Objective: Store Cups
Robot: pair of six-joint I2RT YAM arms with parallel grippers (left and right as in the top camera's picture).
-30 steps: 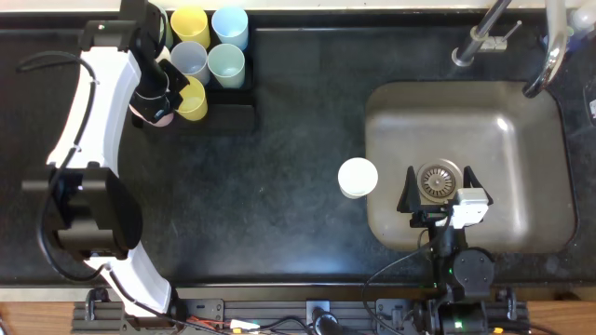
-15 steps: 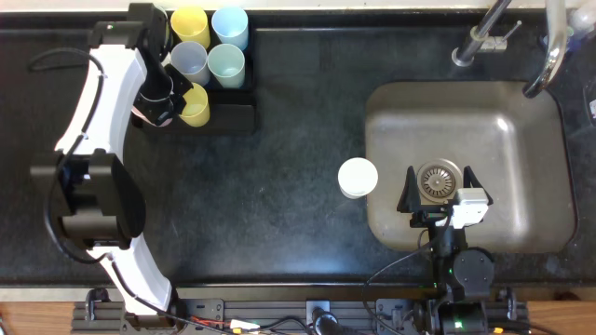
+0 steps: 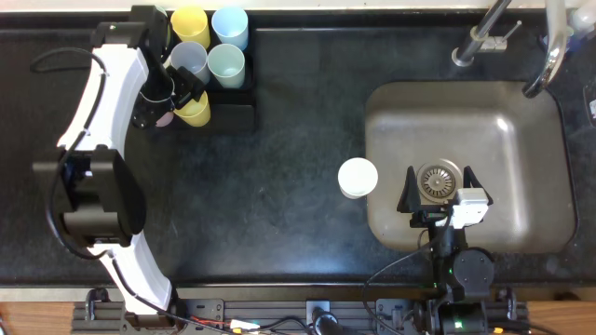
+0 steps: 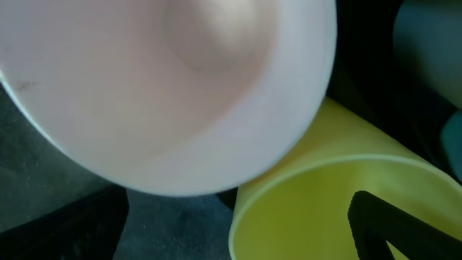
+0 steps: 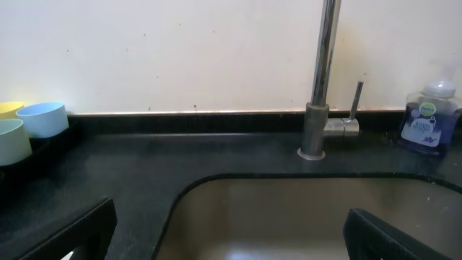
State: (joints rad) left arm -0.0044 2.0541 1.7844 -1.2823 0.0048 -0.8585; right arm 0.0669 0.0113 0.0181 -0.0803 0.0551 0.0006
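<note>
top view: the black rack (image 3: 235, 117) holds four cups upright in its back rows. a yellow cup (image 3: 195, 109) sits at the rack's front-middle slot with the left gripper (image 3: 182, 93) on it. a pink cup (image 3: 164, 118) lies just to its left, under the arm. a white cup (image 3: 358, 177) stands well apart from the rack, beside the sink (image 3: 531, 102). the right gripper (image 3: 438, 191) hangs there too, jaws spread and empty.

left wrist view: the jaws are spread wide. one finger (image 4: 404, 224) is inside the yellow cup and the other outside it, so the wall runs between them unpinched. the pink cup sits just beside it, close under the camera.

right wrist view: three of the rack's cups show far across the counter, and a faucet (image 5: 321, 79) rises behind the sink.

the yellow cup looks nearly seated in the rack. to finish well, the inner finger should leave along the cup's own axis. a sideways pull could tip the cup out of the rack or knock the pink one.
</note>
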